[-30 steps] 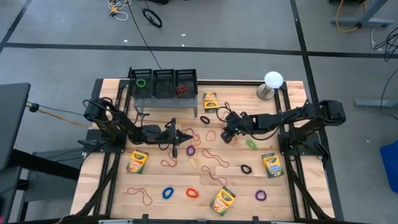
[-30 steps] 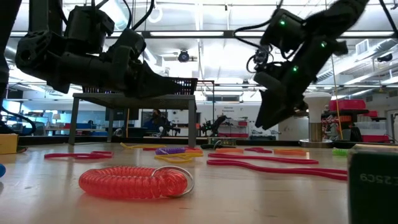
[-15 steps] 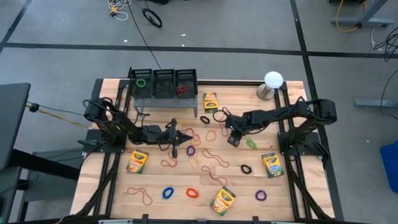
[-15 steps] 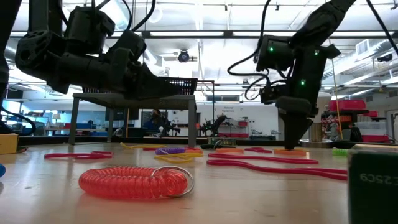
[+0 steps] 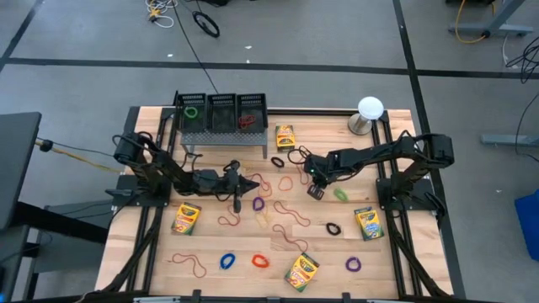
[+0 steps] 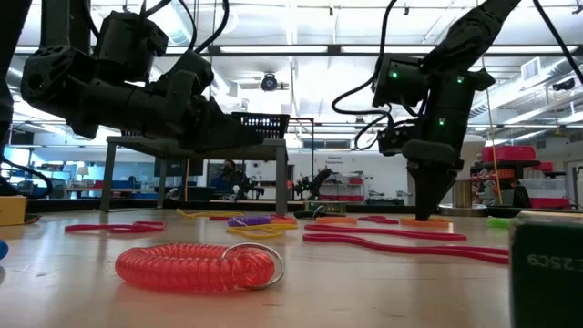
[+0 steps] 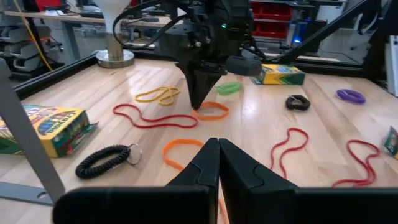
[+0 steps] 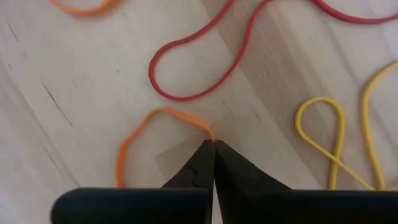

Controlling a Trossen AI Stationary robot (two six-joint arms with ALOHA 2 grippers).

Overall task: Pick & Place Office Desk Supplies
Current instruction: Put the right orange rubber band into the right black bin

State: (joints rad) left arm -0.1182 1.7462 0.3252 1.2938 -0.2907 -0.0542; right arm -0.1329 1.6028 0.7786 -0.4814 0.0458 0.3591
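Now an orange rubber band (image 8: 140,140) is being pinched at its edge between the closed tips of the right gripper (image 8: 213,147) on the table (image 8: 74,87), so a slow, straight lift is being advised to avoid slipping.

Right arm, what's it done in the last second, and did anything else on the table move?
The right gripper swung down from above the table until its tips met the wood, then closed on the edge of an orange rubber band lying there; the band has not been lifted. The left gripper stayed shut, hovering mid-table. The crayon boxes and the other bands did not move.
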